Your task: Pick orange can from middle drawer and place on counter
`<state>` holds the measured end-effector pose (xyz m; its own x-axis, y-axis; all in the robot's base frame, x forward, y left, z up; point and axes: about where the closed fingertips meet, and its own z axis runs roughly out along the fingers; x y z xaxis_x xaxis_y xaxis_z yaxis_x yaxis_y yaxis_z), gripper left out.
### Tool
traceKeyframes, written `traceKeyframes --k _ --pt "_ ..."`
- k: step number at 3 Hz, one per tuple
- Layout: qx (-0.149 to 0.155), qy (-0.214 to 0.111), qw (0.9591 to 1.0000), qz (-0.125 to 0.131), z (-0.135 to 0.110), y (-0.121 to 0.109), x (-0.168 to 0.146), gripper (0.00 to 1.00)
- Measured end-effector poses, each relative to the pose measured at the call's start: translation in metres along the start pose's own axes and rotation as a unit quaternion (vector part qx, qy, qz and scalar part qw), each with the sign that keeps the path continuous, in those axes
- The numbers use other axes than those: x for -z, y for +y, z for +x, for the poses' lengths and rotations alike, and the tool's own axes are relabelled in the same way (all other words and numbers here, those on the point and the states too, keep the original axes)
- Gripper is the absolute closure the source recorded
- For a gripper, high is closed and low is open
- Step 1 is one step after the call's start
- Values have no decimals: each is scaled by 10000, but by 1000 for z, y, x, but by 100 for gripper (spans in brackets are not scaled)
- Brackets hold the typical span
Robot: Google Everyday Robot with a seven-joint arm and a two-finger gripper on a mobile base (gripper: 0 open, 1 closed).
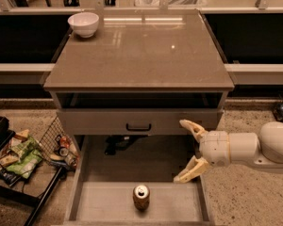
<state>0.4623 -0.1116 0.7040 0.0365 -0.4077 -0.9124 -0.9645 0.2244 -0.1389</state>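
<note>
Orange-brown metal drink can [141, 197] with a silver top stands upright on the pale floor of the wide, shallow grey middle drawer [99, 205]. It sits near the front edge, about midway between the low side walls, with open floor either side.

Cream two-finger gripper [181, 150] is over the drawer's right wall, fingers spread wide apart and holding nothing. It is up and right of the can, well apart from it.

Glossy grey-brown counter slab [137, 55]: small white bowl [83, 23] at far-left corner; centre and right edge open.

Drawer's rear is in shadow below the grey drawer front with black handle [138, 121]; dark shape [115, 145] there, not identifiable. Drawer's front edge and the arm's right end are cut off.
</note>
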Motion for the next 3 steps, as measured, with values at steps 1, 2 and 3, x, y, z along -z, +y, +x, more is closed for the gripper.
traceKeyframes --k 1,2,3 --pt "-57 -102 9999 -74 31 12 -27 0" --pt "-227 -538 9979 -269 87 30 -69 0" --pt "-450 -916 9936 -487 135 47 -105 0"
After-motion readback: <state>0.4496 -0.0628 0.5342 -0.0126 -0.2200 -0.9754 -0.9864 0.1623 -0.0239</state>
